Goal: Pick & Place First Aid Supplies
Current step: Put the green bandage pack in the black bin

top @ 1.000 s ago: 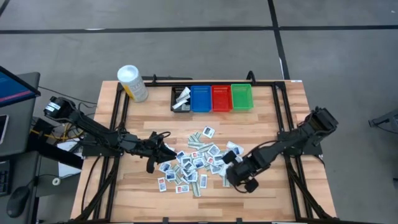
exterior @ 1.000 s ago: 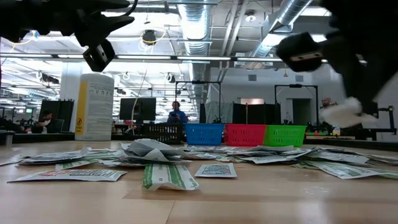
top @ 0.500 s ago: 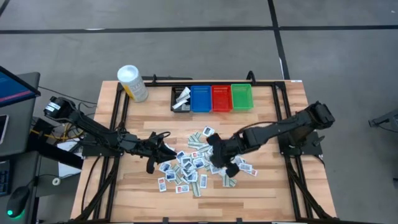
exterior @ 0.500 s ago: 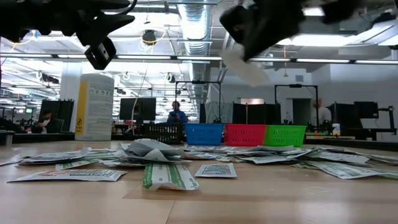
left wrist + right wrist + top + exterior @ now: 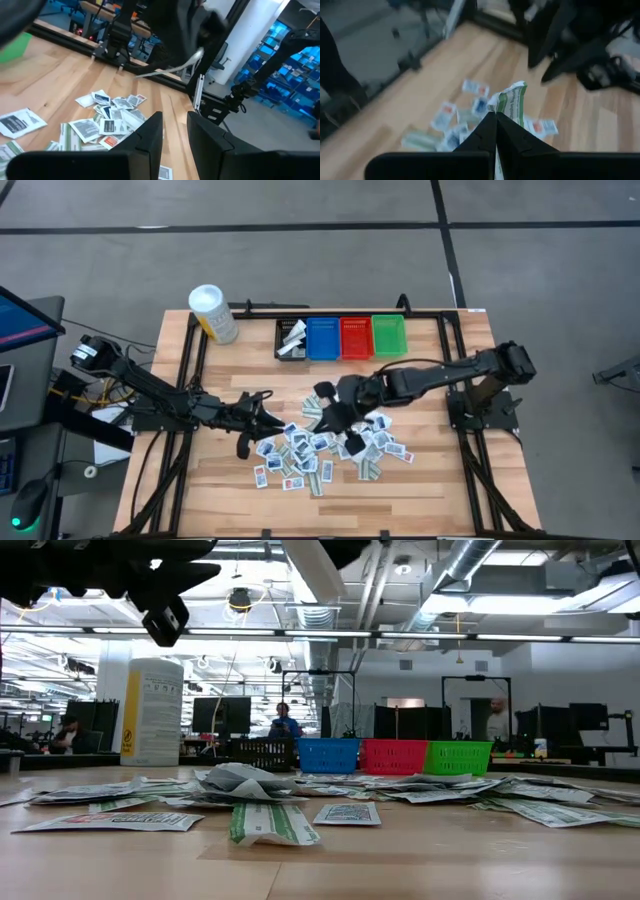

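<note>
My right pincer (image 5: 496,116) is pressed together on one flat white packet with a green stripe (image 5: 512,102), held in the air above the heap of packets (image 5: 320,445) strewn over the middle of the wooden table (image 5: 430,470). My left pincer (image 5: 175,125) hangs by the heap's left edge, its fingers a little apart with nothing between them. The loose packets, white with blue, red or green marks, are too many to count; behind them stand four bins: black (image 5: 291,338), blue (image 5: 323,338), red (image 5: 356,337) and green (image 5: 388,335).
</note>
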